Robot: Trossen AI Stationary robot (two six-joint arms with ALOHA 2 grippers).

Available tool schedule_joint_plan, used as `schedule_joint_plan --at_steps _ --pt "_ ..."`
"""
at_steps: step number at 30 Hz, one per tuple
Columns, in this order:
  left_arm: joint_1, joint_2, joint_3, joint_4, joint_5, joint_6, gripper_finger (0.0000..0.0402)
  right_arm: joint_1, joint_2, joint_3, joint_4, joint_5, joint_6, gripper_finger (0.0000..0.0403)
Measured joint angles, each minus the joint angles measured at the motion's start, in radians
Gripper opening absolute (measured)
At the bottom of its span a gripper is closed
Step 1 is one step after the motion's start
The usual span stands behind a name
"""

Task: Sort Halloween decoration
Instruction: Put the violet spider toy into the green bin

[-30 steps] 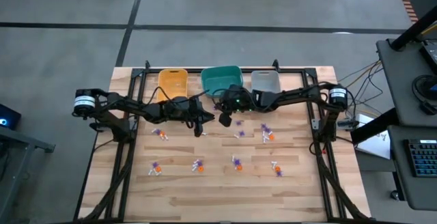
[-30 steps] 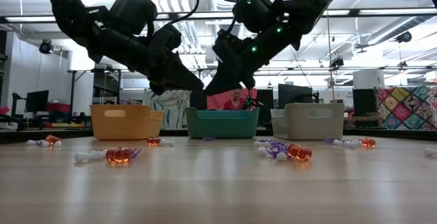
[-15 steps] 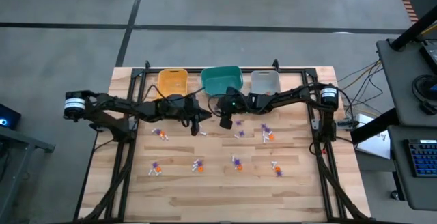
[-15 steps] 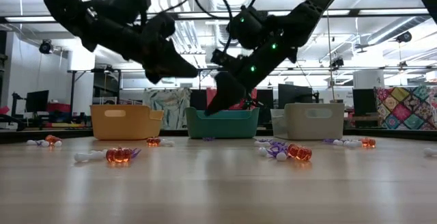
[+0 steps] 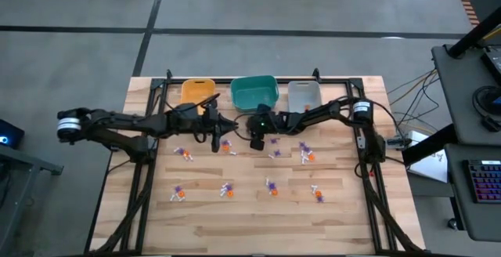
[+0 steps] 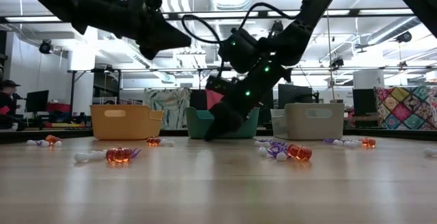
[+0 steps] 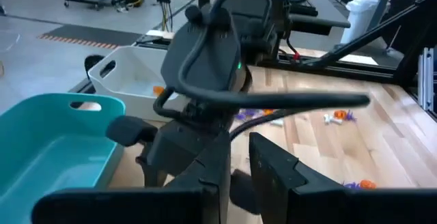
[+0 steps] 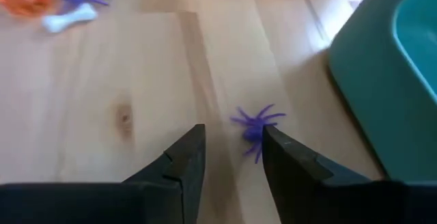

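1. A purple spider (image 8: 255, 130) lies flat on the table (image 8: 102, 87) just beside the teal bin (image 8: 382, 80). I judge it feather-light, flexible and easily flicked aside, best pinched across the body, not the thin legs.
2. My right gripper (image 8: 229, 157) hangs low over it, fingers part-open and empty, the spider near one fingertip.
3. My left gripper (image 5: 217, 129) waits above the table by the yellow bin (image 5: 197, 94), fingers slightly apart, holding nothing.
4. More trinkets (image 5: 272, 186) lie scattered across the table.

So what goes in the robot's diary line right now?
right gripper: open, low by purple spider | left gripper: raised, waiting | teal bin: beside spider
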Motion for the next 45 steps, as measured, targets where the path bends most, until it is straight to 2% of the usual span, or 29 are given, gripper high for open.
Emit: schedule_joint_plan --at_steps 7,16,22,32,40,45 --pt "0.000 -0.005 0.000 0.002 0.000 0.000 0.0037 -0.001 0.041 0.041 -0.016 0.024 0.001 0.0109" --pt "0.000 0.000 0.000 -0.003 0.000 0.001 0.0037 -0.008 0.042 0.049 -0.057 0.015 0.007 0.0014" --pt "0.000 0.030 -0.003 -0.033 0.001 0.070 0.0037 -0.019 -0.008 0.043 -0.100 -0.119 0.061 0.0009" --pt "0.000 0.110 -0.010 -0.049 0.001 0.079 0.0037 -0.042 -0.129 0.008 -0.127 -0.316 0.166 0.0008" --pt "-0.001 0.150 -0.010 -0.059 0.002 0.080 0.0037 -0.040 -0.144 -0.016 -0.126 -0.324 0.166 0.0008" --pt "-0.001 0.234 -0.010 -0.008 -0.005 0.078 0.0037 -0.043 -0.144 -0.025 -0.158 -0.290 0.269 0.0008"
